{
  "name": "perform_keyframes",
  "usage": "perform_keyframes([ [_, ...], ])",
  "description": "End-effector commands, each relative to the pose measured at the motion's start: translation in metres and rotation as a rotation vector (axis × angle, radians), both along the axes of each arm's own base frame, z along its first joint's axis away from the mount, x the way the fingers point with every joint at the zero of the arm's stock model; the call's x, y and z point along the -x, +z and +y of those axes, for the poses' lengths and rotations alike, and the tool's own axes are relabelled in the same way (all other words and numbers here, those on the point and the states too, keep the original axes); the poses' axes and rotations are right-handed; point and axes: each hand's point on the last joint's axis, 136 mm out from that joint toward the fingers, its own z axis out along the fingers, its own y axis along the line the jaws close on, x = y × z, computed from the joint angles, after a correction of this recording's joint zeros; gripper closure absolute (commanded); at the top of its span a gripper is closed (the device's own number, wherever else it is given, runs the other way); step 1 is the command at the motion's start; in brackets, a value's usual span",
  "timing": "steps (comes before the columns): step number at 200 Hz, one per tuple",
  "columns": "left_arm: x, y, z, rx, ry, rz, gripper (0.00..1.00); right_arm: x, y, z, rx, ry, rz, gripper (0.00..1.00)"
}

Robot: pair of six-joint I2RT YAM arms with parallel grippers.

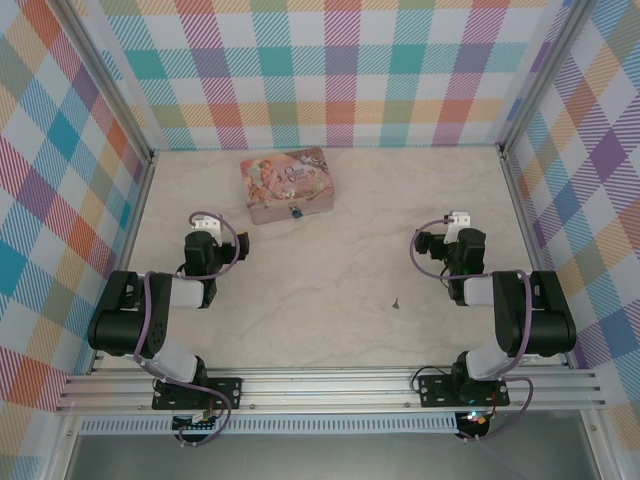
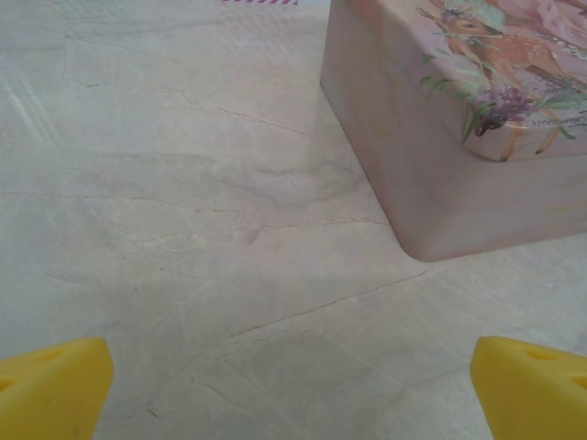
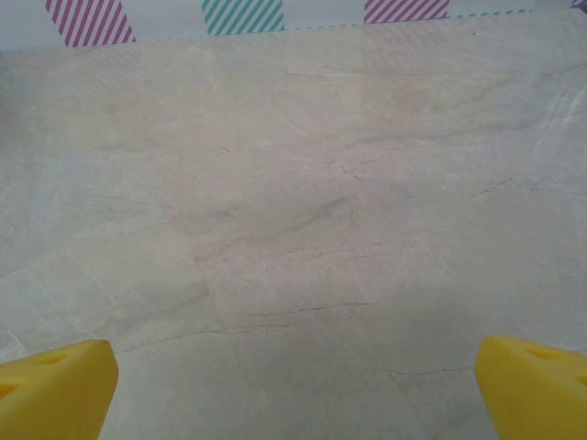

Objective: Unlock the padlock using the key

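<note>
Your left gripper [image 2: 293, 392] and right gripper [image 3: 293, 394] both stand wide open and hold nothing. The key [image 1: 397, 302] lies flat on the table [image 1: 330, 255], near the right arm and well apart from the padlock [image 1: 296, 212], which sits at the near edge of the tin [image 1: 283, 180]. I think the key is light, stiff and slippery, so pinch its head; hold the padlock by its hard body.

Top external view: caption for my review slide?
Padlock at near edge of pink tin; key lies apart on the table, nearer the right arm.
</note>
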Motion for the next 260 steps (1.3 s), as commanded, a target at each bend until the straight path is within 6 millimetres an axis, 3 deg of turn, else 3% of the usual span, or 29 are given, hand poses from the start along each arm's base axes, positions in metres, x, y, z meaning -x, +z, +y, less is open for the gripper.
perform_keyframes([
  [1, -0.003, 0.008, 0.002, 0.007, 0.01, 0.011, 0.0, -0.003, 0.015, -0.003, -0.012, -0.027, -0.037, 0.0],
  [23, -0.003, 0.03, 0.003, 0.025, 0.028, 0.098, 0.02, 0.005, 0.035, -0.002, -0.018, -0.024, -0.04, 0.0],
  [49, 0.001, 0.068, 0.0, 0.142, 0.062, 0.058, 0.01, 0.022, 0.053, 0.003, -0.086, -0.018, 0.022, 0.0],
  [88, 0.023, 0.104, -0.009, 0.296, 0.081, 0.069, 0.0, 0.055, 0.076, 0.025, -0.27, 0.021, 0.182, 0.0],
  [109, 0.044, 0.117, -0.018, 0.325, 0.052, 0.034, 0.0, 0.08, 0.078, 0.041, -0.349, 0.047, 0.274, 0.0],
  [134, 0.067, 0.119, -0.023, 0.372, 0.044, -0.002, 0.0, 0.113, 0.059, 0.058, -0.371, 0.04, 0.459, 0.0],
  [158, 0.086, 0.108, -0.041, 0.464, 0.005, 0.019, 0.0, 0.144, 0.028, 0.082, -0.28, 0.051, 0.659, 0.02],
  [196, 0.105, 0.095, -0.071, 0.569, -0.049, 0.045, 0.0, 0.184, -0.021, 0.102, -0.092, 0.045, 0.898, 0.15],
  [225, 0.11, 0.089, -0.082, 0.567, -0.066, 0.054, 0.0, 0.191, -0.042, 0.111, -0.015, 0.052, 0.972, 0.32],
  [260, 0.107, 0.091, -0.091, 0.562, -0.094, 0.054, 0.0, 0.183, -0.048, 0.128, 0.03, 0.084, 0.987, 0.45],
])
